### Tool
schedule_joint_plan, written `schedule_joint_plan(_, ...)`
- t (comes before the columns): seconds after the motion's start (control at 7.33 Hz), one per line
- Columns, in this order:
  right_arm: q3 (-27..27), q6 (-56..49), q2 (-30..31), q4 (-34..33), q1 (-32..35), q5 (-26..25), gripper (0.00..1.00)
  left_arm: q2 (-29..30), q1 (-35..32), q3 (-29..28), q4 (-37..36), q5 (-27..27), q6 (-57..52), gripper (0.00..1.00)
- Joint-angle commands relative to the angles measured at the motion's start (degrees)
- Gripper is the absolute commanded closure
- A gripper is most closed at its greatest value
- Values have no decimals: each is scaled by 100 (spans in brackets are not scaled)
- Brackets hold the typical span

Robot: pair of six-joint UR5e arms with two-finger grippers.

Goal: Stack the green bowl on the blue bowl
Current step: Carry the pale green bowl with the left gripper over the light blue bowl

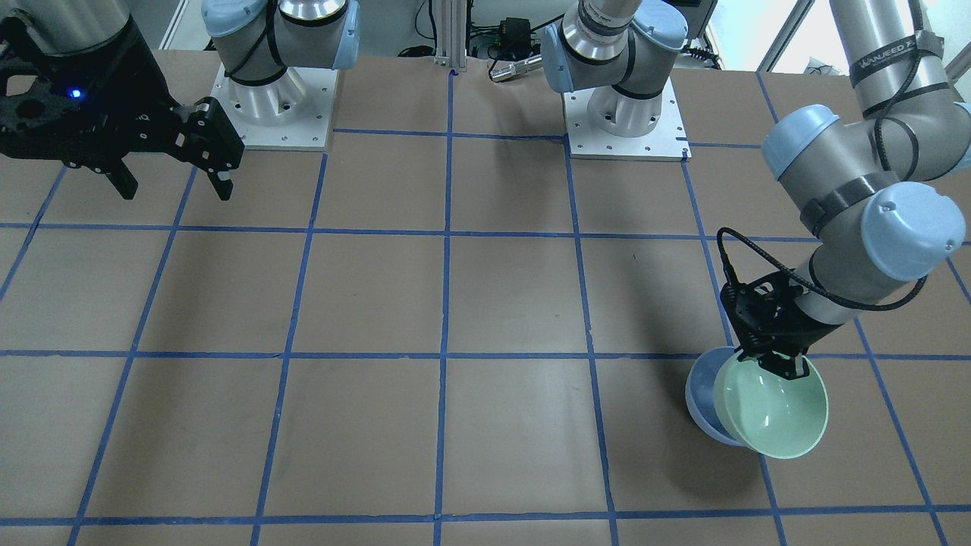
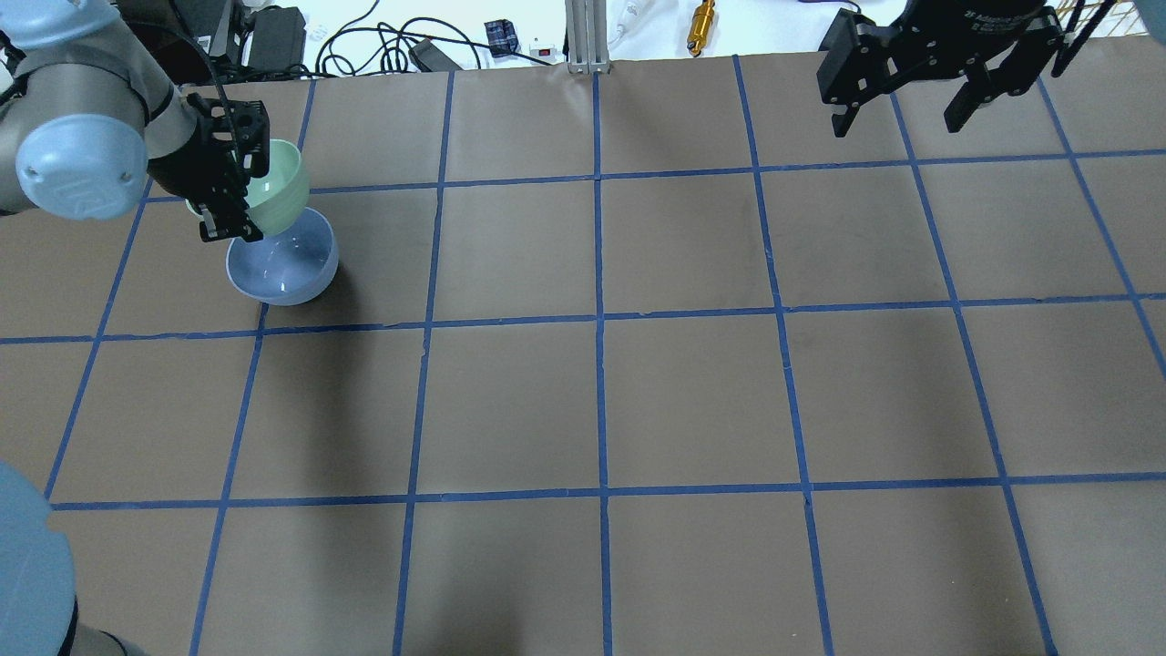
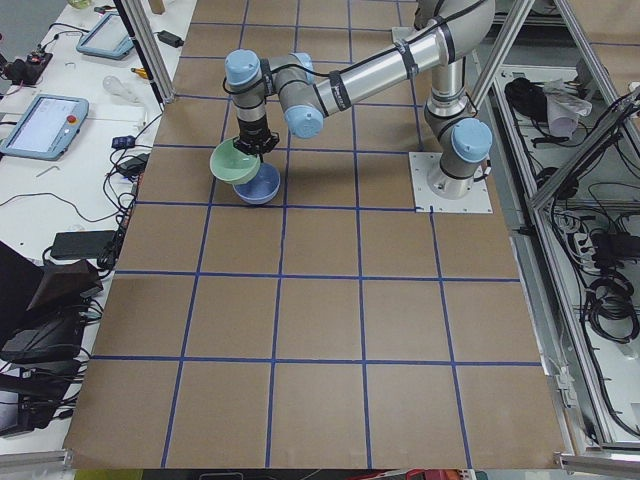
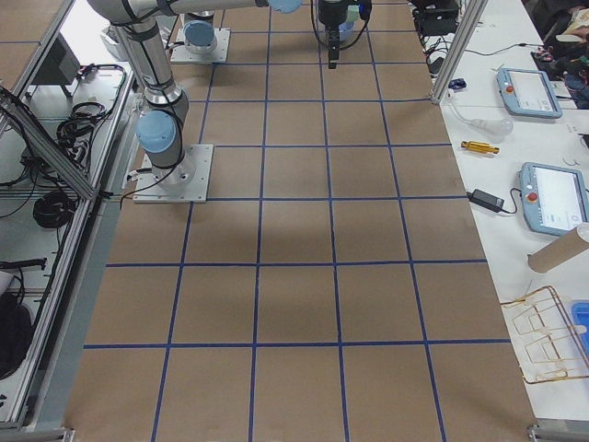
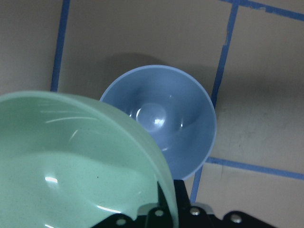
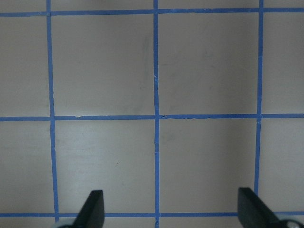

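L gripper (image 1: 781, 365) is clenched on the rim of the green bowl (image 1: 774, 413), one finger inside and one outside; the bowl hangs tilted, its opening turned toward the operators' side and away from the robot; it's off the table (image 1: 516, 303). Blue bowl (image 2: 282, 264) sits upright on the brown paper at the far L part of the table as seen from overhead, right by one of the blue tape lines (image 2: 597, 319). Green bowl is just above and partly over the blue one – in the overhead view its lower edge overlaps the blue bowl's far rim; can't tell if they touch. L wrist cam shows the green bowl's glossy inside filling the lower L of the view, w/ the blue bowl's inside and its highlights beyond, unobstructed at centre.

R gripper (image 2: 897, 123) hovers high over the far R part of the table, well apart from both bowls; jaws spread wide, nothing between them – R wrist cam shows only its two fingers (image 6: 93, 209) at the bottom edge and bare taped squares below.
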State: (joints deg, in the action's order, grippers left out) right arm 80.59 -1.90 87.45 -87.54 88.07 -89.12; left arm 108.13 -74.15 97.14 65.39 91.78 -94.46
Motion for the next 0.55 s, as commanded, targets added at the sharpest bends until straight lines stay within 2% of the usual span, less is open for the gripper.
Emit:
schedule_joint_plan(0.0, 0, -3, 0, 0, 0, 0, 0, -3, -11, 200, -79, 173, 33, 100)
schedule_joint_plan(0.14, 0, -3, 0, 0, 0, -9, 0, 84, 50, 191, -105, 173, 33, 33)
schedule_joint_plan(0.27, 0, -3, 0, 0, 0, -9, 0, 77, 59, 139, -106, 200, 33, 0)
schedule_joint_plan(0.41, 0, -12, 0, 0, 0, 0, 0, -2, 50, 103, -97, 243, 51, 0)
